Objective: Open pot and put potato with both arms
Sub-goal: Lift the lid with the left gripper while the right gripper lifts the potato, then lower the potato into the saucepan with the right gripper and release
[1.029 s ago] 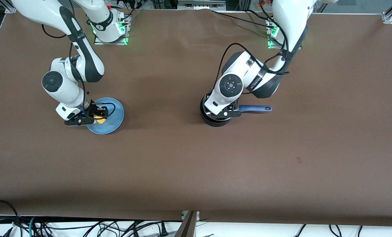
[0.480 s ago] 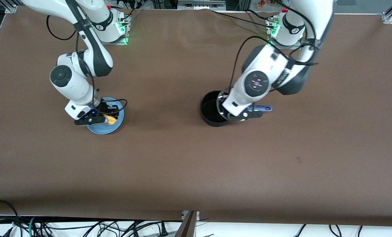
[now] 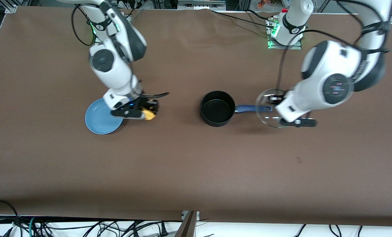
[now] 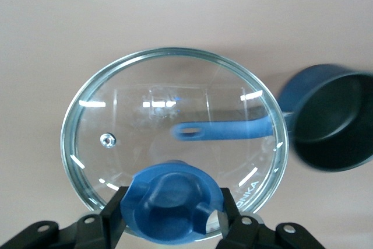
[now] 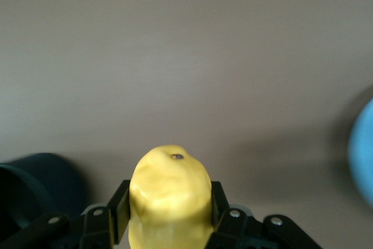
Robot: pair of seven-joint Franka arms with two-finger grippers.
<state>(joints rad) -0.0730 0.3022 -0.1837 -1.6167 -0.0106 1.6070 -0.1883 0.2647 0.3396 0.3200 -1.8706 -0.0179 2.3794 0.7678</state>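
The black pot (image 3: 216, 108) stands open mid-table, its blue handle (image 3: 252, 108) pointing toward the left arm's end; it also shows in the left wrist view (image 4: 335, 118) and dimly in the right wrist view (image 5: 29, 188). My left gripper (image 3: 286, 115) is shut on the blue knob (image 4: 173, 201) of the glass lid (image 3: 268, 110), holding it in the air over the handle's tip. My right gripper (image 3: 143, 113) is shut on the yellow potato (image 3: 148, 115), also seen in the right wrist view (image 5: 170, 193), in the air over bare table between plate and pot.
The flat light-blue plate (image 3: 99, 118) lies bare on the table toward the right arm's end, partly under the right wrist. The brown table mat stretches wide toward the front camera. Cables hang along the table's front edge.
My left gripper has lifted the lid off the pot and carried it toward the left arm's end, past the handle. My right gripper has lifted the potato off the plate and moved toward the pot.
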